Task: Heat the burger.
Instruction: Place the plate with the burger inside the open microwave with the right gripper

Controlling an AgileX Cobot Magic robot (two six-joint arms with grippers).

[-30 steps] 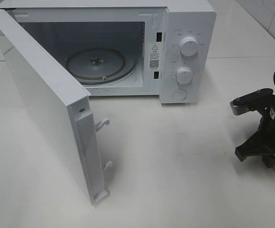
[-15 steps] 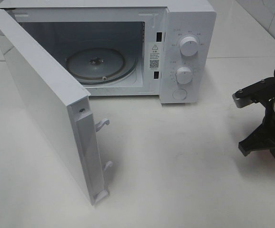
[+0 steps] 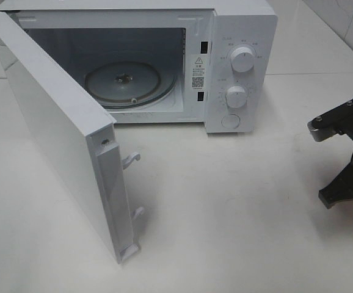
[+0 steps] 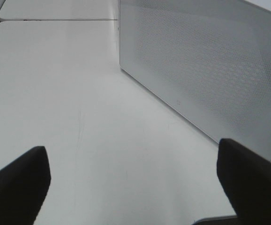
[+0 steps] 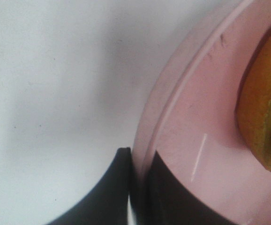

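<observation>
In the right wrist view the burger [image 5: 265, 112] shows only as a golden-brown bun edge on a round pink plate [image 5: 206, 108]. My right gripper [image 5: 138, 161] is shut on that plate's rim, one dark finger [image 5: 109, 192] outside the rim and the other on the plate's inner side. In the high view only part of the right arm [image 3: 347, 159] shows at the right edge; plate and burger are out of frame there. My left gripper [image 4: 135, 187] is open above bare tabletop with nothing between its fingers, next to the microwave's perforated door.
The white microwave [image 3: 237, 36] stands at the back with its door [image 3: 60, 134] swung wide toward the front left. Its glass turntable [image 3: 124, 82] lies bare inside. Two knobs [image 3: 242, 59] and a button sit on its right panel.
The right arm has shifted to the right and slightly back in the high view. The pink plate edge seen at the lower right a second ago has left the frame.
</observation>
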